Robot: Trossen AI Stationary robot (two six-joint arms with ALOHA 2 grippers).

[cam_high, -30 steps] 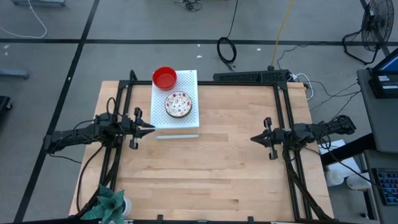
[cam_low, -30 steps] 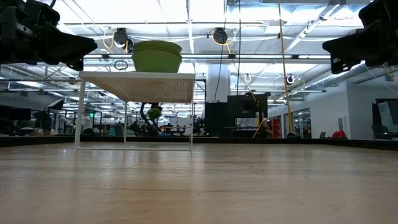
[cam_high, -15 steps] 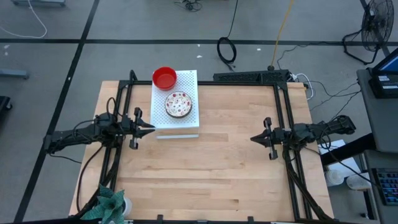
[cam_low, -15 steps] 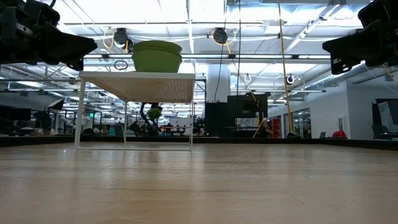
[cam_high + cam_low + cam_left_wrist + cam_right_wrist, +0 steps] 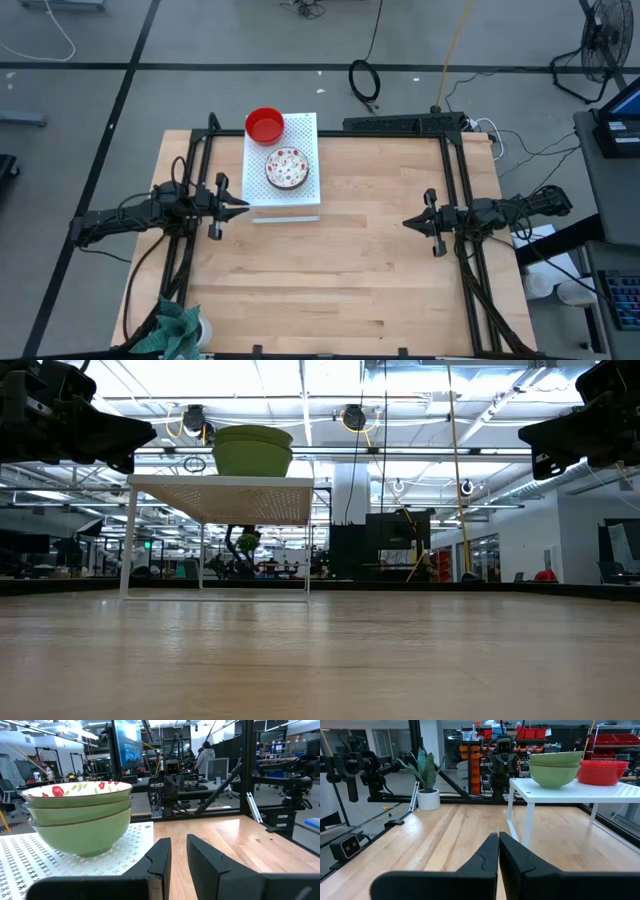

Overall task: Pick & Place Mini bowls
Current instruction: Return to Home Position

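Three bowls, green outside and white with red flowers inside, sit nested in a stack (image 5: 287, 168) (image 5: 80, 820) (image 5: 253, 450) on a raised white perforated stand (image 5: 300, 130). A stack of red bowls (image 5: 264, 125) (image 5: 602, 772) stands on the stand's far left corner. My left gripper (image 5: 243, 207) (image 5: 178, 851) hovers above the table just left of the stand's near edge, its fingers a narrow gap apart, touching nothing. My right gripper (image 5: 408, 222) (image 5: 498, 840) hovers over the table's right half, shut, pointing left toward the stand.
The stand rests on thin white legs (image 5: 514, 820) (image 5: 128, 540) with open space under it. A potted plant (image 5: 175, 325) sits at the table's near left corner. Black frame rails (image 5: 460, 180) run along both sides. Bare wood (image 5: 350, 260) spans the middle and near part.
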